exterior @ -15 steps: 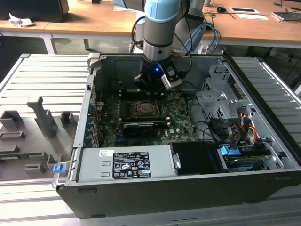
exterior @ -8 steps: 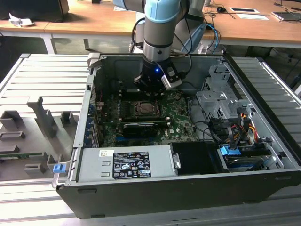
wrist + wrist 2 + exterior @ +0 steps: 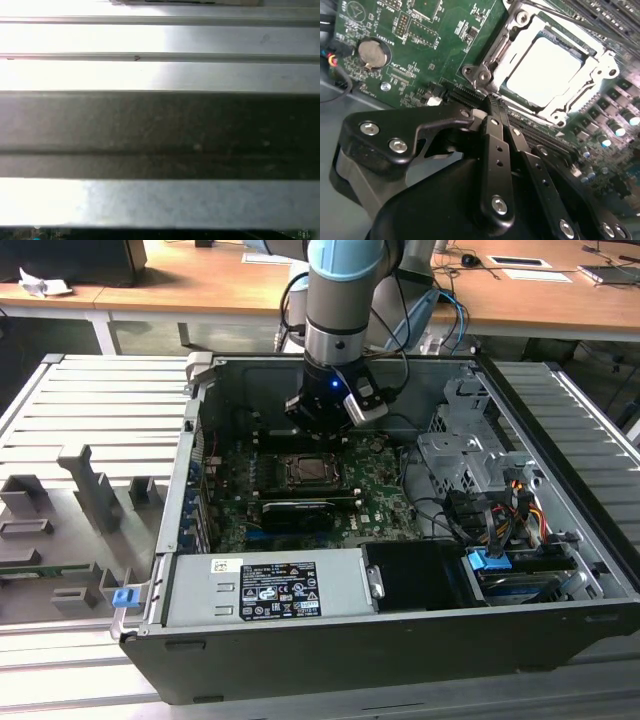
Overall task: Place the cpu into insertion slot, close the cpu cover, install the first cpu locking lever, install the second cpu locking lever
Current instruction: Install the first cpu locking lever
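An open computer case (image 3: pixel 560 570) lies on its side on a ribbed grey table (image 3: pixel 90 410), its walls standing up around a green circuit board (image 3: pixel 385 490). The arm (image 3: pixel 345 300) reaches down from above into the far half of the case, and the gripper (image 3: pixel 322 420) hangs just above the board at the far edge of the insertion slot (image 3: pixel 307 472). Room here is tight — a metal drive cage (image 3: pixel 465 455) and a bundle of cables (image 3: pixel 500 515) crowd the exterior view's right, the far case wall rises close behind the gripper, and a long black block (image 3: pixel 297 512) lies just on the near side of the slot, next to a grey power supply box (image 3: pixel 270 585). In the second wrist view the gripper (image 3: pixel 495 107) has its two black fingers (image 3: pixel 496 150) pressed together, clenched on nothing, with their tips at the rim of the slot (image 3: pixel 485 75). The cpu (image 3: pixel 545 70) sits inside the slot as a flat square face, washed pale by glare. The cpu cover (image 3: pixel 590 90), a thin silvery frame with a square opening, lies down flat around the chip, screws showing at its corners. A round coin battery (image 3: pixel 372 53) sits on the board well apart from the slot. The first wrist view shows blurred grey and dark horizontal bands of metal (image 3: pixel 160 130) — too close to tell apart.
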